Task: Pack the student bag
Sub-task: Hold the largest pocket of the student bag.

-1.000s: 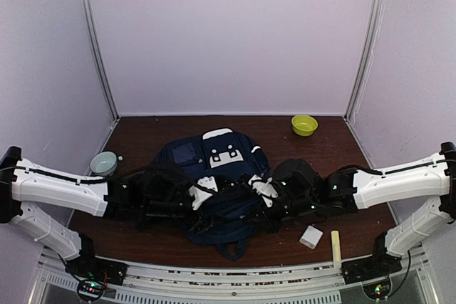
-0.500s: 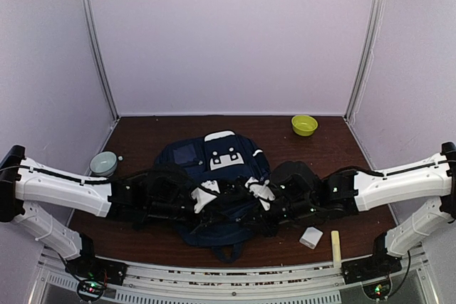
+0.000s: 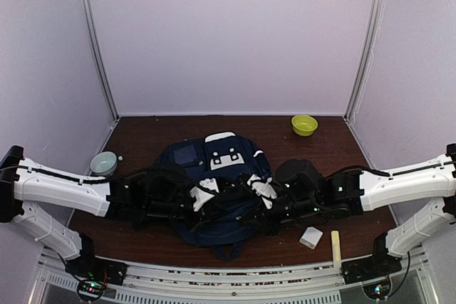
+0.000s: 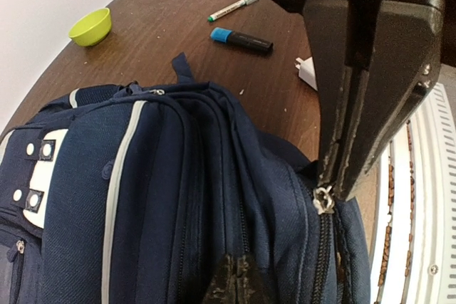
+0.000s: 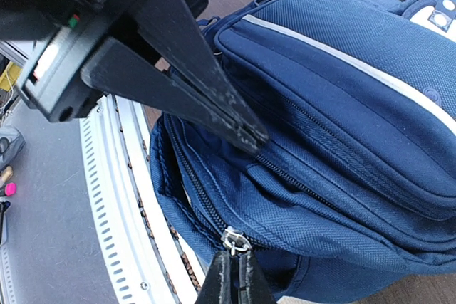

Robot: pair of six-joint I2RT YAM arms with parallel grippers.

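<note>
Top external: student bag (image 3: 221, 169) lay mid-desk (image 3: 320, 147), toward near edge | left end effector (image 4: 229, 279) pinched shut on its fabric | right end effector (image 5: 231, 275) clamped zipper pull (image 5: 234, 238) | best bet: drag pull along the track, left holding fabric taut

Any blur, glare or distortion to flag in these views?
Top external: even light, sharp, though the navy student bag is low-contrast against the dark table. Left wrist: fisheye bends the table edge; right gripper looms. Right wrist: left gripper underexposed, bag weave crisp.
</note>
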